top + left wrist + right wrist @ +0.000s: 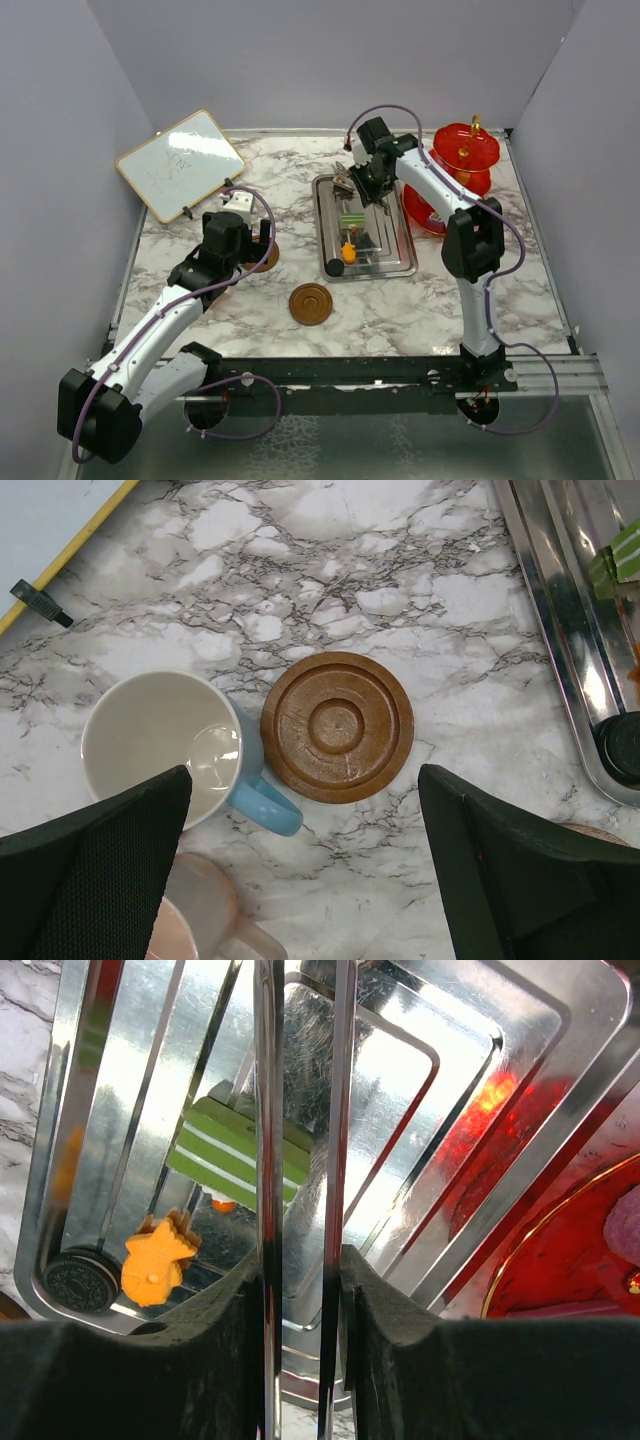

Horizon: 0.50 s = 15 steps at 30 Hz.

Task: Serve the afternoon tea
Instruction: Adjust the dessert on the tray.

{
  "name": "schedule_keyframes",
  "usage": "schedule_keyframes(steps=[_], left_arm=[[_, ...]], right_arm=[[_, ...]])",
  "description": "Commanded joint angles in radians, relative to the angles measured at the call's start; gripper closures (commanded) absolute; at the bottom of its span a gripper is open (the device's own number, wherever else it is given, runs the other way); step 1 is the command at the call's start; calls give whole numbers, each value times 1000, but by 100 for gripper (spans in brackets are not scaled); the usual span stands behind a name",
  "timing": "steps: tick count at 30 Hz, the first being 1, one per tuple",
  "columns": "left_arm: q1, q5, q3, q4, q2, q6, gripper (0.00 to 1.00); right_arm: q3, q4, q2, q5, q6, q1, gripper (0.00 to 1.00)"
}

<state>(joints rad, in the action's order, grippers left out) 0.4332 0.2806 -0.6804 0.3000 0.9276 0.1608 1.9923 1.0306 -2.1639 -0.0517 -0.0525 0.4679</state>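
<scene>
- This is a robotics lab test cell, not a lived-in room.
- Plain grey-lilac panels (60,150) wall in the marble-patterned counter (400,310) at 9, 12 and 3 o'clock.
- Two white-and-black robot arms, the left arm (165,320) and the right arm (470,245), are fixed to a black rail (350,372) along the counter's 6 o'clock edge.
- Purple cables (385,107) loop off the arms.
- A small wood-framed whiteboard (180,163) stands at 10 o'clock.
- A red three-tier stand (462,160) sits at 2 o'clock, laid out like a staged prop.
</scene>
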Motion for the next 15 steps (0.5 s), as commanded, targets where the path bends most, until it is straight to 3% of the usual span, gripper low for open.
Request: schedule_keyframes(steps=[1, 15], left_arm=[[-5, 5, -12, -18, 0, -12, 1], [-4, 5, -12, -15, -3, -13, 1]], right_arm=[[64, 38, -35, 28, 29, -10, 69], [116, 39, 3, 62, -4, -20, 57]])
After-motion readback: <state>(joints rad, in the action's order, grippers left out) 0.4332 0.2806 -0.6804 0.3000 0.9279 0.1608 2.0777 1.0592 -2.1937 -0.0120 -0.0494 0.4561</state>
